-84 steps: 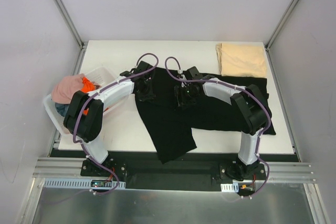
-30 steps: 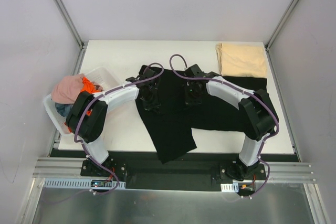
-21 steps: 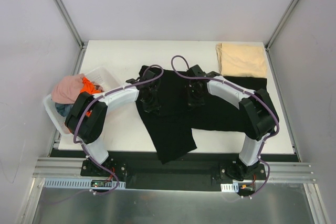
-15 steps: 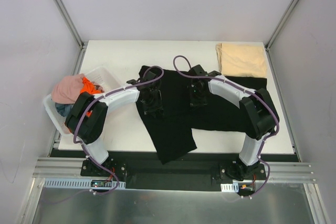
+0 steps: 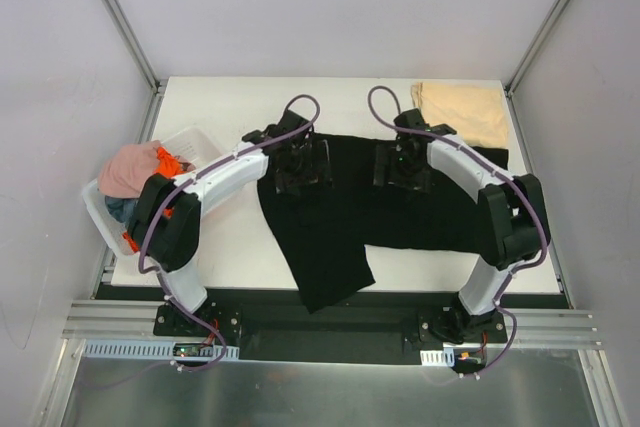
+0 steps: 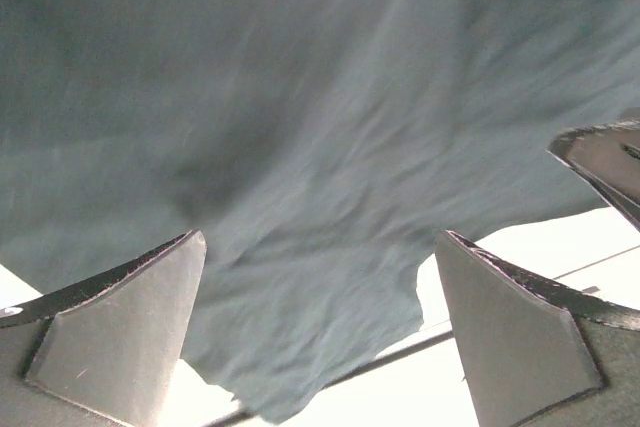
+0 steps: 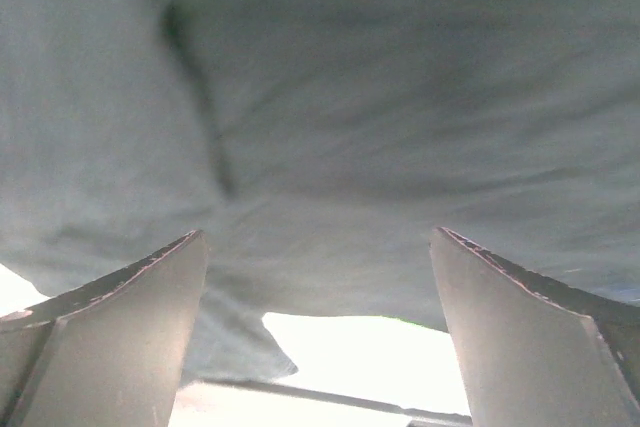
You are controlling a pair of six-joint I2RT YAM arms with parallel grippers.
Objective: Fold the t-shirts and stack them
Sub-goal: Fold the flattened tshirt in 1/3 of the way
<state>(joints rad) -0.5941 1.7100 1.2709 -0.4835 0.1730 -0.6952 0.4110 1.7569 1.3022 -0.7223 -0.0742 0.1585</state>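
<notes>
A large black t-shirt (image 5: pixel 330 237) lies spread across the middle of the table, one part hanging over the near edge. My left gripper (image 5: pixel 300 162) hovers over its back left part and my right gripper (image 5: pixel 403 162) over its back right part. In the left wrist view the left gripper (image 6: pixel 320 237) is open, with dark cloth (image 6: pixel 300 97) and some white table below it. The right gripper (image 7: pixel 319 234) is open too, above the dark cloth (image 7: pixel 350 77) and its edge. A folded tan t-shirt (image 5: pixel 460 112) lies at the back right corner.
A white plastic basket (image 5: pixel 187 139) hangs off the table's left edge, holding a pink t-shirt (image 5: pixel 128 167), an orange one (image 5: pixel 168 160) and a grey-blue one (image 5: pixel 118 207). White table surface (image 5: pixel 230 237) shows left of the black shirt.
Both grippers opened wide and let go of the black cloth. They moved up, to the right and apart; the shirt's back edge still lies about where it was.
</notes>
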